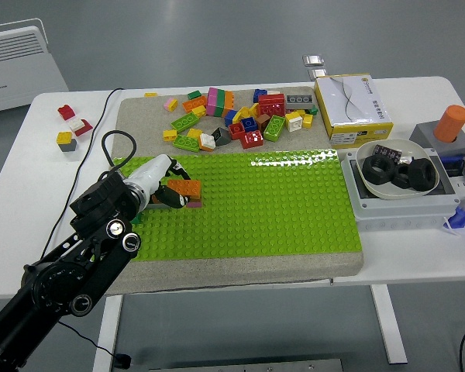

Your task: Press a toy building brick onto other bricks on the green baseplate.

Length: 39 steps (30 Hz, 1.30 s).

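An orange brick (186, 187) sits on top of other bricks at the left part of the green baseplate (279, 203); a pink brick edge (194, 204) shows under it. My left hand (164, 183) comes in from the lower left, its white palm and dark fingers curled around the orange brick. The bricks under the orange one are mostly hidden by the fingers. The right arm is out of view.
A pile of loose coloured bricks (232, 120) lies behind the baseplate on the grey mat. Three small bricks (71, 125) lie at the far left. A yellow-white box (350, 107), a bowl of black nuts (395, 170) in a grey tray and an orange cylinder (452, 122) stand at right.
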{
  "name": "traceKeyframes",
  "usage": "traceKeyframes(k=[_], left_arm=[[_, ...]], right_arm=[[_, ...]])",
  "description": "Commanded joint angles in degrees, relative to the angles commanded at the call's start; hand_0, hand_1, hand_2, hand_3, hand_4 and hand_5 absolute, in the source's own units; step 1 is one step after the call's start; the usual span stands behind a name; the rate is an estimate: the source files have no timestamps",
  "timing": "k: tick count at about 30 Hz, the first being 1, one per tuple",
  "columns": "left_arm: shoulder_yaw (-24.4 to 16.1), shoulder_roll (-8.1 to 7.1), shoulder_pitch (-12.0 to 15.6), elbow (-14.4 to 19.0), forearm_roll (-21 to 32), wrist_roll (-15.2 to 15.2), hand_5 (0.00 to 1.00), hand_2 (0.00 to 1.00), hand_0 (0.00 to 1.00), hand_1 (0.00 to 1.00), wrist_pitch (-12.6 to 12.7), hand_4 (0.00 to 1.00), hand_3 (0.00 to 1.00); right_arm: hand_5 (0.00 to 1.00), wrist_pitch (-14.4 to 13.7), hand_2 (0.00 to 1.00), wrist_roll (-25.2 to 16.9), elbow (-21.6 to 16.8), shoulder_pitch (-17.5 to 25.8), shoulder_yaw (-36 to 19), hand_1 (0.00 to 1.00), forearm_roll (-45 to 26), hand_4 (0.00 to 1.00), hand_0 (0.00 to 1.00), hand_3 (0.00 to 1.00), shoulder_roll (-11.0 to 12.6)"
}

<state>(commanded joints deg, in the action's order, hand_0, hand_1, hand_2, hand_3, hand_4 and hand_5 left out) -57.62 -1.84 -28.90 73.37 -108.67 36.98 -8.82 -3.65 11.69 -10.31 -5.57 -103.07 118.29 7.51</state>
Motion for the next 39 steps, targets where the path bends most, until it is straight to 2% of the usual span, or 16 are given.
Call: traceKeyframes(k=[23, 24, 29, 30, 36, 37, 39], left_arm=[[-0.05, -0.03, 0.14, -0.04, 0.04, 0.00, 0.032, 0.839, 0.819, 0.874, 0.07, 0.417, 0.586], [-0.07, -0.04, 0.15, -0.04, 0.05, 0.00, 0.035, 0.849, 0.821, 0.879, -0.01, 0.449, 0.668], [-0.16, -0.05, 0.20, -0.02, 0.09, -0.07, 0.035, 0.849, 0.821, 0.879, -0.42, 0.449, 0.668], [-0.16, -0.05, 0.21, -0.01, 0.10, -0.08, 0.038, 0.853, 0.824, 0.884, -0.45, 0.473, 0.713], [-0.14, -0.05, 0.24, 0.00, 0.22, -0.27, 0.038, 0.853, 0.824, 0.884, -0.49, 0.473, 0.713], [-0.13, -0.05, 0.24, 0.00, 0.23, -0.28, 0.041, 0.857, 0.825, 0.887, -0.51, 0.504, 0.765], [-0.11, -0.05, 0.23, 0.01, 0.26, -0.28, 0.041, 0.857, 0.825, 0.887, -0.62, 0.504, 0.765]], right_arm=[[0.998, -0.06, 0.731, 0.09, 0.00, 0.18, 0.22, 0.672, -0.09, 0.852, 0.729, 0.795, -0.01], [0.998, -0.07, 0.731, 0.10, 0.00, 0.18, 0.21, 0.672, -0.10, 0.853, 0.729, 0.795, -0.01], [0.998, -0.09, 0.731, 0.10, 0.00, 0.21, 0.23, 0.672, -0.12, 0.853, 0.729, 0.795, -0.02], [0.998, -0.09, 0.731, 0.11, 0.00, 0.22, 0.24, 0.671, -0.13, 0.852, 0.729, 0.794, -0.02], [0.998, -0.12, 0.731, 0.14, 0.00, 0.26, 0.35, 0.671, -0.21, 0.852, 0.729, 0.794, -0.02], [0.998, -0.12, 0.731, 0.14, 0.00, 0.26, 0.36, 0.671, -0.22, 0.853, 0.729, 0.794, -0.01], [0.998, -0.13, 0.731, 0.16, 0.00, 0.25, 0.39, 0.671, -0.25, 0.853, 0.729, 0.794, -0.01]])
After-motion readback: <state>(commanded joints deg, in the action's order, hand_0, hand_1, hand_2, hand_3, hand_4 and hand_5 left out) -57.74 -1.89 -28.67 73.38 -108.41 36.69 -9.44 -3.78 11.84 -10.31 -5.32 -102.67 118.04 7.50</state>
